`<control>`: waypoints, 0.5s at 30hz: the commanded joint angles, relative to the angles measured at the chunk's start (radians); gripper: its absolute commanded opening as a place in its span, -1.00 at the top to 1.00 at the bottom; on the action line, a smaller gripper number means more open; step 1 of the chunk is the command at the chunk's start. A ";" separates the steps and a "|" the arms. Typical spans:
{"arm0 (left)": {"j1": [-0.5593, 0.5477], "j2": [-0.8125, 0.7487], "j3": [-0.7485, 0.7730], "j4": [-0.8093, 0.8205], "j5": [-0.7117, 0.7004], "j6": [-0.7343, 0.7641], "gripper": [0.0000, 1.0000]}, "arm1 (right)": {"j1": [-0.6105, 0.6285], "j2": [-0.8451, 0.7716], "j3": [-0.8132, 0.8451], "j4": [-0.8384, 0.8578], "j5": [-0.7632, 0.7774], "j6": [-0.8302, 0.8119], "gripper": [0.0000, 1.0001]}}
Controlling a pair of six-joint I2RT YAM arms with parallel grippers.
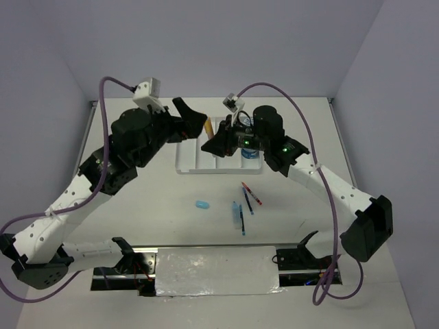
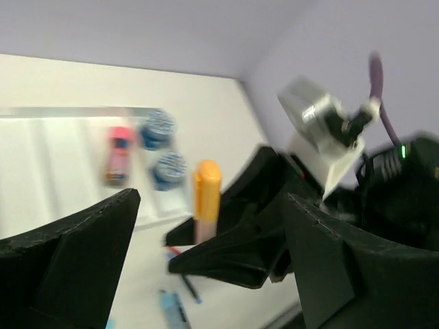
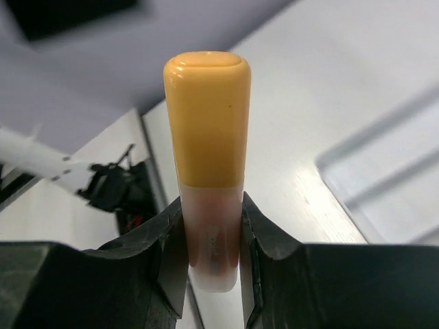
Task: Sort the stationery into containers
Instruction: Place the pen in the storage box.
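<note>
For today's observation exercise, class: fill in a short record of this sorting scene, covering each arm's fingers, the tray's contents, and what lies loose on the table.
Right fingers: shut on the orange-capped eraser, by the tray
Left fingers: open, empty
In tray: pink cylinder, two blue rolls
Loose on table: light-blue eraser, pens

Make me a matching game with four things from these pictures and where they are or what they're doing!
Things:
1. orange eraser
2. light-blue eraser
3. pink cylinder
4. left gripper

Places or states:
A. in the tray
B. lying on the table
C. open, holding nothing
D. pinched in the right gripper

Pairs: 1-D, 2-B, 3-A, 4-C
</note>
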 commanded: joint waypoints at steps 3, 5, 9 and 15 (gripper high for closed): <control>0.051 0.034 0.314 -0.490 -0.443 -0.031 -0.99 | -0.022 0.073 -0.063 0.103 0.187 0.037 1.00; 0.052 0.021 0.341 -0.541 -0.538 -0.048 -0.99 | -0.030 0.145 0.002 0.015 0.247 0.039 1.00; 0.052 -0.068 0.245 -0.563 -0.516 0.013 -0.99 | -0.041 0.366 0.229 -0.154 0.397 0.077 0.97; 0.056 -0.211 -0.078 -0.475 -0.421 0.120 -0.99 | -0.048 0.713 0.621 -0.493 0.635 0.168 0.86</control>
